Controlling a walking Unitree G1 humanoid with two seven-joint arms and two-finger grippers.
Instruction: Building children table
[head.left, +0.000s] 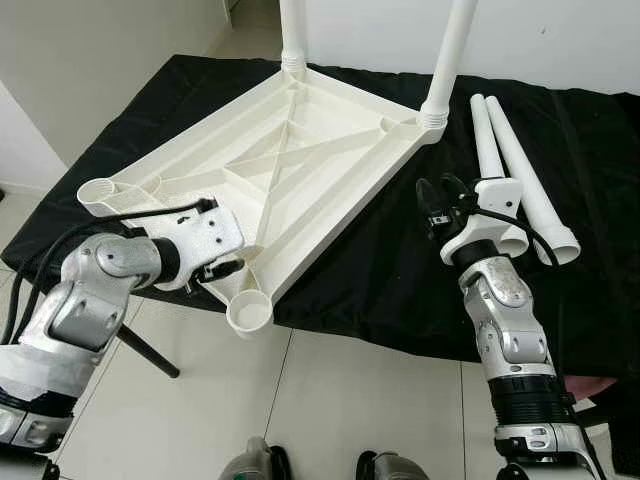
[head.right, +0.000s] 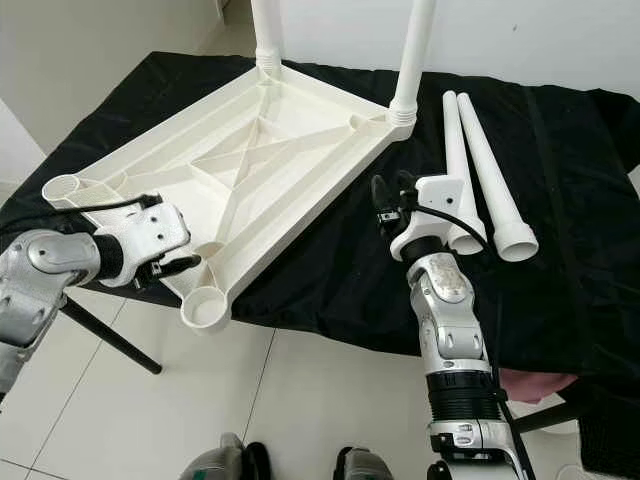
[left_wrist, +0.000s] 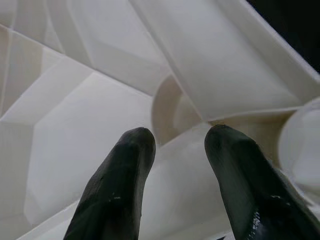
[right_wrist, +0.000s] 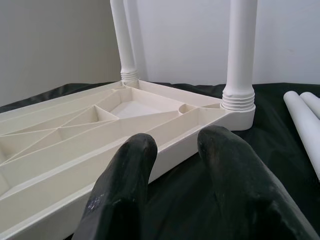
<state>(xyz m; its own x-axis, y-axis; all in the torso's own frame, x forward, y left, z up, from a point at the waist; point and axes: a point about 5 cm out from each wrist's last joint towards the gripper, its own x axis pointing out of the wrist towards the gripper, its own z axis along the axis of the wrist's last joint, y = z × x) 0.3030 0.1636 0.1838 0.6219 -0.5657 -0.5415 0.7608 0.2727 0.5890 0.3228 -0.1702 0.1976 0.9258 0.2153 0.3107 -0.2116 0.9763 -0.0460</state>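
The two fitted legs (head.left: 452, 55) run out of your frame. White tabletop (head.left: 290, 170) lies inverted. Left hand (left_wrist: 175, 165) and right hand (right_wrist: 175, 165) gape, empty

Bare black cloth (head.left: 370, 250) lies open between the upturned tabletop (head.left: 290, 160) and the two loose legs (head.left: 515, 170). Two fitted legs (head.left: 448, 60) stand upright, blocking the far corners.

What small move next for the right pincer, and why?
Probably swing the right pincer, open and empty, over to the two loose legs beside it and close on one. Two legs already stand in the tabletop, two corner sockets are empty, and the left pincer is moving at the near edge.
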